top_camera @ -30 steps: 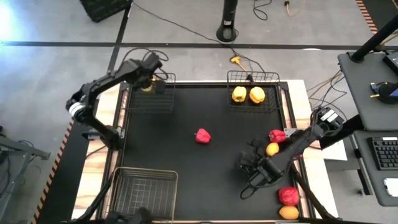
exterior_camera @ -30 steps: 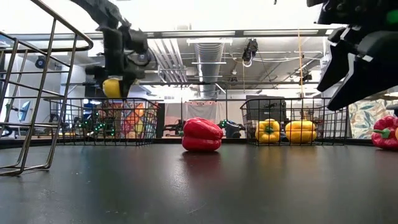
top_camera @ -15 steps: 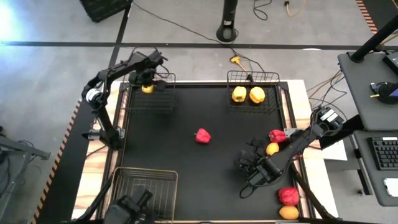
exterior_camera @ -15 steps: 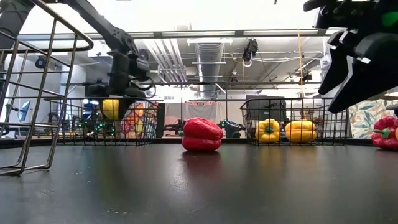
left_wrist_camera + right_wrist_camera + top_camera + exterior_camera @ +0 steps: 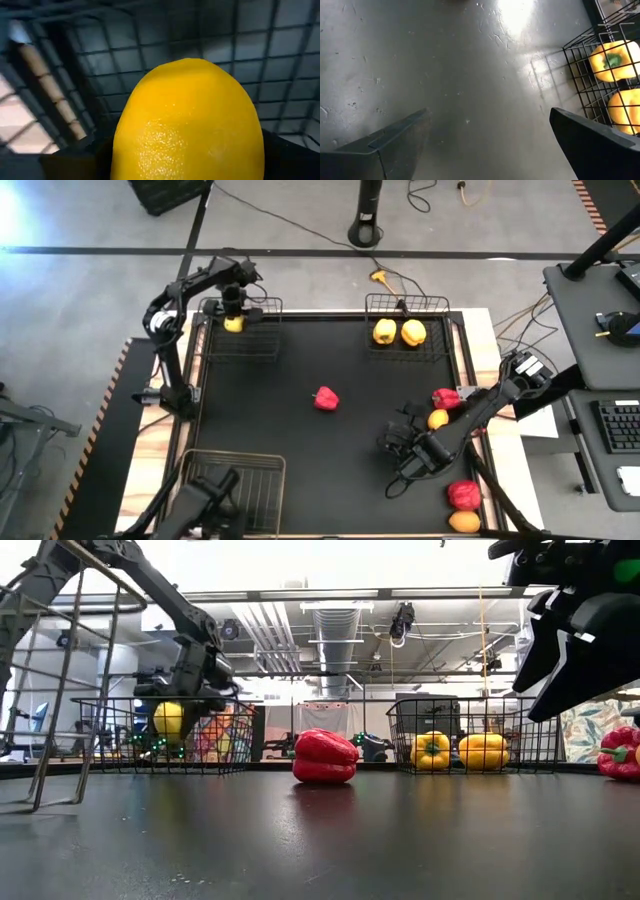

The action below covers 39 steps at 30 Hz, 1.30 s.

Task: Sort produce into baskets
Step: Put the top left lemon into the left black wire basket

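My left gripper (image 5: 233,313) is shut on a yellow round fruit (image 5: 233,324) inside the far-left wire basket (image 5: 262,345). The fruit (image 5: 168,718) hangs just below that basket's rim. The far-right basket (image 5: 430,302) holds two yellow peppers (image 5: 385,332) (image 5: 413,332). A red pepper (image 5: 326,398) sits on the mat at the centre. My right gripper (image 5: 400,450) hovers open over the mat right of centre, with nothing between its fingers. Beside it lie a red pepper (image 5: 446,398) and an orange fruit (image 5: 437,419). Another red pepper (image 5: 463,494) and orange fruit (image 5: 464,521) lie at the near right. My left gripper pinches the yellow fruit by its two opposite sides (image 5: 125,150) between its two fingers (image 5: 75,162). The fingers come from above, pointing almost straight down. The fruit hangs below them, clear of the basket's floor (image 5: 200,768).
A third wire basket (image 5: 250,465) stands at the near-left corner. Bare black mat (image 5: 300,450) lies between the centre pepper and the near edge. A wooden border (image 5: 150,450) runs along the table's left side.
My left gripper has carried the yellow fruit down past the rim of the far-left basket and toward the table's far-left corner. It still points almost straight down, and it has stayed shut on the fruit.
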Available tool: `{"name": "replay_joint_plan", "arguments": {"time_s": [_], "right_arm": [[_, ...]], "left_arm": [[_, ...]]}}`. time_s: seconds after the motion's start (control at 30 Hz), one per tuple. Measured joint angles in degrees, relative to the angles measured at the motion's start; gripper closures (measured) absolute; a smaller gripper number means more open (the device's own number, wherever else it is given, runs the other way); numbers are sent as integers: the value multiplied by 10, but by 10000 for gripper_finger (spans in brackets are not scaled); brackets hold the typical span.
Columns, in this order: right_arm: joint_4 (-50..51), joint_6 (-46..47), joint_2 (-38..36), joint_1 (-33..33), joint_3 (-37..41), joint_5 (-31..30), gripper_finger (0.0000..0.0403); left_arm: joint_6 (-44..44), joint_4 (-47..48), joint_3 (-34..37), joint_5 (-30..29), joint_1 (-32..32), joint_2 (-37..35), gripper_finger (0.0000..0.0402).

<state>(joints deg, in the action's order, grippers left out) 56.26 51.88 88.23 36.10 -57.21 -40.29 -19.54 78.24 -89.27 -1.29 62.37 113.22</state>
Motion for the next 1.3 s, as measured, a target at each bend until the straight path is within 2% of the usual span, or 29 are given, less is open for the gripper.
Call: {"name": "replay_joint_plan", "arguments": {"time_s": [0.33,0.7,1.0,1.3], "right_arm": [[3,-16,0,0,0,-3,3],[4,-24,0,0,0,-4,3],[5,-30,0,0,0,-17,3],[5,-38,0,-3,0,-31,3]], "left_arm": [[10,-6,-46,18,0,19,132],[-5,-15,-48,27,15,41,131],[-7,-19,-77,27,27,40,131],[-41,2,-65,23,34,40,131]]}}
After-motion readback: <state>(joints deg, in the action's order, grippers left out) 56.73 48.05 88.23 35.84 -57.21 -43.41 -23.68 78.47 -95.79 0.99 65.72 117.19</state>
